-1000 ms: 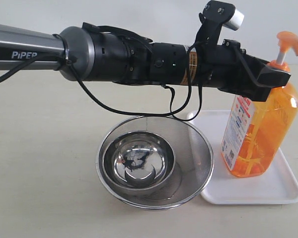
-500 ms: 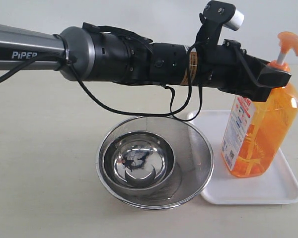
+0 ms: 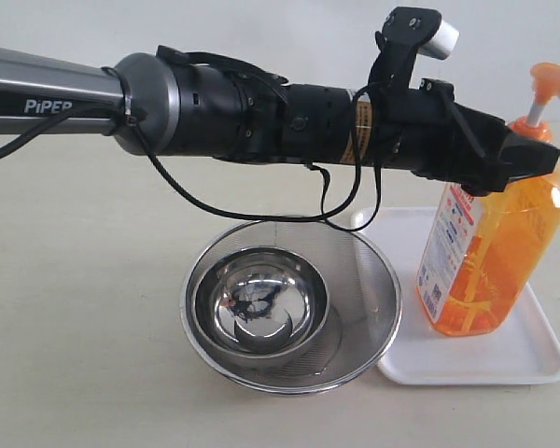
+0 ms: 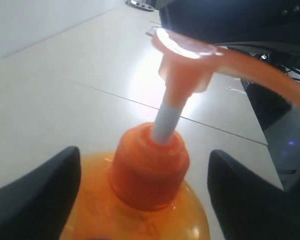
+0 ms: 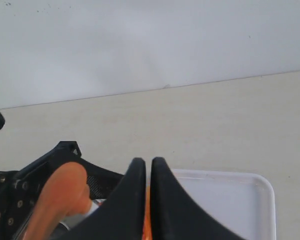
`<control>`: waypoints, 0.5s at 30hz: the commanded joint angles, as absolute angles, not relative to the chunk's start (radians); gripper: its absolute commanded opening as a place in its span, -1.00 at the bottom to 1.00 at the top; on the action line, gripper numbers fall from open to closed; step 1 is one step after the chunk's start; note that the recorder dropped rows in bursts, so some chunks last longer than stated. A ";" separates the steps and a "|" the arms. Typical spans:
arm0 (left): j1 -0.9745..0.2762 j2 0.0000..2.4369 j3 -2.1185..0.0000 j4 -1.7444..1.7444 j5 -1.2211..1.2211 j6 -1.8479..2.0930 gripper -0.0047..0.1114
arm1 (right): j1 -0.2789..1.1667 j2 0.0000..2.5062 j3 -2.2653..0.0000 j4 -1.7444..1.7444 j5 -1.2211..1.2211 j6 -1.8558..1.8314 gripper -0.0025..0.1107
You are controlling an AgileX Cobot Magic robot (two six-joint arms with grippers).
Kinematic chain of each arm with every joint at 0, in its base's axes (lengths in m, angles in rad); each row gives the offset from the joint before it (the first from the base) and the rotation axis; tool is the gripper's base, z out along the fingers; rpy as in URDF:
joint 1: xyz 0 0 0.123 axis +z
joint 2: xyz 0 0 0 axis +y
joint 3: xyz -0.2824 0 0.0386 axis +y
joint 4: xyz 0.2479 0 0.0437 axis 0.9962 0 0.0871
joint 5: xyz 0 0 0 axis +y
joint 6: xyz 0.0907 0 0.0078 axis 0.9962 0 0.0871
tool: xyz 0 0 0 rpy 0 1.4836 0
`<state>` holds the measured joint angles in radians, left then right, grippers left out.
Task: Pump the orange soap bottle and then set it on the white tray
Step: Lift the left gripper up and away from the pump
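Straddles, with left gripper (image 4: 142, 165) fingers spread apart, the shoulder of the tall translucent orange plastic soap bottle (image 3: 495, 261) standing on the flat rectangular white plastic tray (image 3: 532, 359), probably to free it there, with right gripper (image 5: 148, 165) pressed together beside the orange pump head (image 5: 65, 185), fit for pushing.

Comes to one orange soap bottle (image 3: 490, 252), bearing one pump head (image 3: 551, 84) and one label (image 3: 443, 247), and one white tray (image 3: 532, 359). Adds one round steel mesh strainer (image 3: 364, 280), one steel bowl (image 3: 261, 303) and one pale table (image 3: 75, 327). Totals two grippers, namely the left gripper (image 3: 525, 154) and the right gripper (image 5: 148, 165), with only one black arm (image 3: 243, 112) and one wrist camera (image 3: 420, 28) countable in the exterior view.
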<state>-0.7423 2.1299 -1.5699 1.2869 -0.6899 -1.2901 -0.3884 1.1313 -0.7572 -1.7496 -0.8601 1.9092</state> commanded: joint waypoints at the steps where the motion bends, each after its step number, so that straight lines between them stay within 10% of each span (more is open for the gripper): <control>1: -0.749 2.143 -1.559 1.305 -0.683 -1.313 0.26 | -0.389 1.126 -0.757 -1.744 -0.854 1.900 -0.96; 15: -0.702 2.030 -1.559 1.585 -0.675 -1.497 0.26 | -0.389 1.126 -0.757 -1.744 -0.826 1.881 -0.96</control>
<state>-0.7172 2.0490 -1.5627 1.5637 -0.6737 -1.4711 -0.3884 1.1313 -0.7572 -1.7496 -0.8336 1.8907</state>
